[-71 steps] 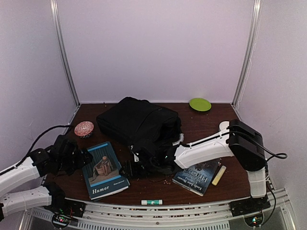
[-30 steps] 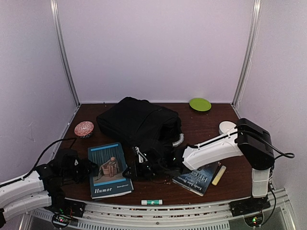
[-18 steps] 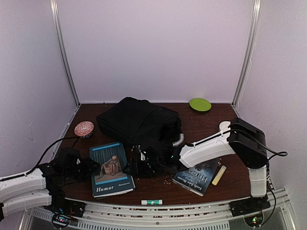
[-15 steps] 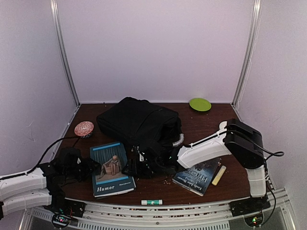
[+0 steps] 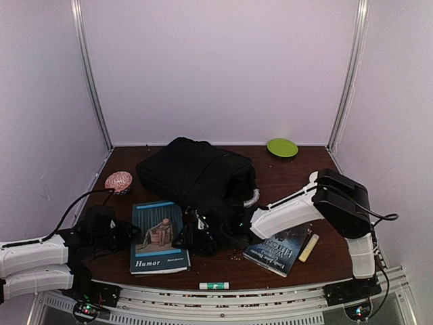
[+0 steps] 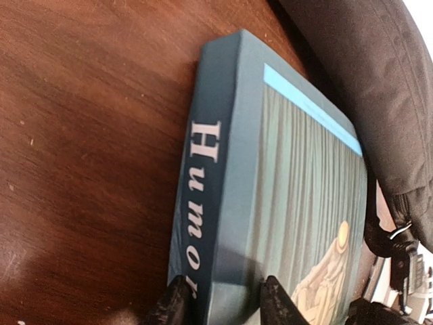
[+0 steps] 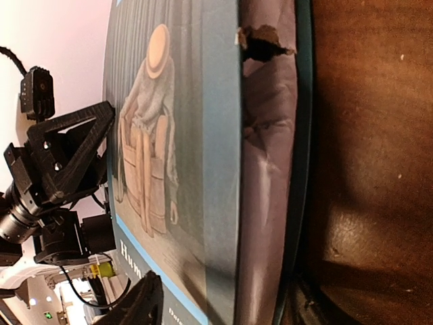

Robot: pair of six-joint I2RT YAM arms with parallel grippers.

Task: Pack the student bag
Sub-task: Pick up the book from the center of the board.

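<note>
The student bag (image 5: 196,172), a large black backpack, lies at the table's middle; its fabric also fills the upper right of the left wrist view (image 6: 365,81). In front of it lies a blue book titled Humor (image 5: 159,237). My left gripper (image 5: 130,233) is shut on the book's spine edge (image 6: 213,203), one finger beside the spine and one on the cover (image 6: 225,308). My right gripper (image 5: 191,237) stands open around the opposite page edge (image 7: 267,169), one finger over the cover and one beneath (image 7: 226,308).
A dark second book (image 5: 281,247) and a yellow stick (image 5: 308,248) lie under my right arm. A glue stick (image 5: 214,286) sits near the front edge. A pink patterned bowl (image 5: 118,181) is at the left, a green plate (image 5: 282,147) at the back right.
The Humor book has slid and turned toward the right. My left gripper followed it and closed on the spine. The right gripper stayed at the book's page edge.
</note>
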